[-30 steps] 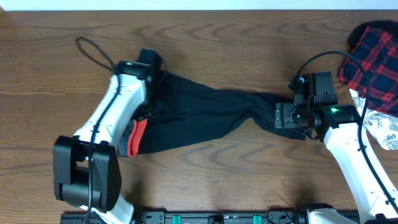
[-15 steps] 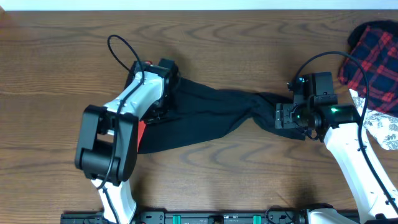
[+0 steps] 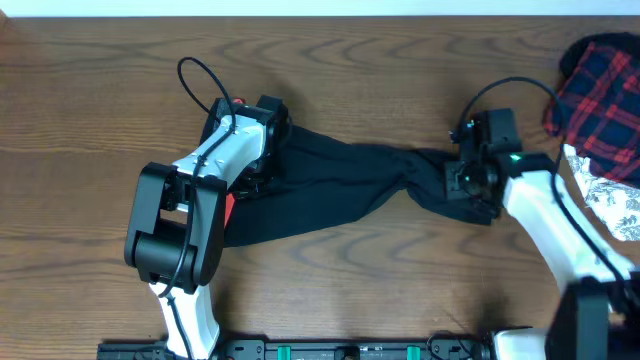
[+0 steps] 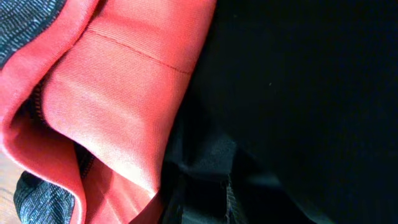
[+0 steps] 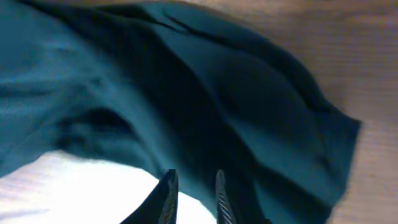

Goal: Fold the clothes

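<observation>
Folding had barely begun. The trousers (image 3: 330, 190) lay stretched lengthwise across the surface (image 3: 400, 60), the broad waist end to the left and the legs tapering into a twisted, bunched neck toward the right. No fold line showed anywhere: no leg was laid over the other and no end had been brought to meet the other.

The left hand (image 3: 265, 130) sat on the waist end. Its wrist view was filled with black cloth and the red-orange waistband (image 4: 118, 93), which was doubled over on itself with a strip of grey-flecked fabric showing at the edge. Its fingers were hidden, but the cloth gathered up to it, so I judged it to be grasping the trousers there.

The right hand (image 3: 462, 180) was coming down above the leg ends. In its own view the two fingers (image 5: 168, 193) stood close together with dark cloth seen through the narrow gap between them, which read as not yet holding that end.

With the right end not yet taken, the work looked to be at the spreading or straightening stage. Left to do, as I judged it, were smoothing out the twisted middle, squaring the legs and then making every fold.

A plaid garment (image 3: 600, 90) and a white printed cloth (image 3: 615, 205) lay heaped at the far right edge, apart from the trousers.
</observation>
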`<act>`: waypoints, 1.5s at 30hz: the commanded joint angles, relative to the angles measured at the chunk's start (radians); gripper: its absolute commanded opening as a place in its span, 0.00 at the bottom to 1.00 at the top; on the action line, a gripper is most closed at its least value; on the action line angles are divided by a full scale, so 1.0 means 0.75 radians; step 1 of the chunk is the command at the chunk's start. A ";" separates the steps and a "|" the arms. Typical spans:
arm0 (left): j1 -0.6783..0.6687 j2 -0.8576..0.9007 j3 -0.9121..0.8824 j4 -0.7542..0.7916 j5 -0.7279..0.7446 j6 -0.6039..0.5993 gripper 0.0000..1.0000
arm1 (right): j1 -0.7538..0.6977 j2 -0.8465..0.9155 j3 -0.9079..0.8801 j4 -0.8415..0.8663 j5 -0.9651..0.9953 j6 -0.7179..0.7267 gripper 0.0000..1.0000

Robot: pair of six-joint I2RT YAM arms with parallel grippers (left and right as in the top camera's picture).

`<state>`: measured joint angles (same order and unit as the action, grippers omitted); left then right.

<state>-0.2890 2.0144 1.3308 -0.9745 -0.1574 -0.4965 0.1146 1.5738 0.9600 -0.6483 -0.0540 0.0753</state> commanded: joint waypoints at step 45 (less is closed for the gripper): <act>0.630 0.010 -0.009 0.095 -0.027 0.078 0.43 | -0.024 0.371 -0.007 0.098 0.017 -0.003 0.15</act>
<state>0.1921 2.0144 1.3308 -0.8936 -0.2516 -0.4774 0.1059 1.7870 0.9810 -0.5648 -0.0708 0.0750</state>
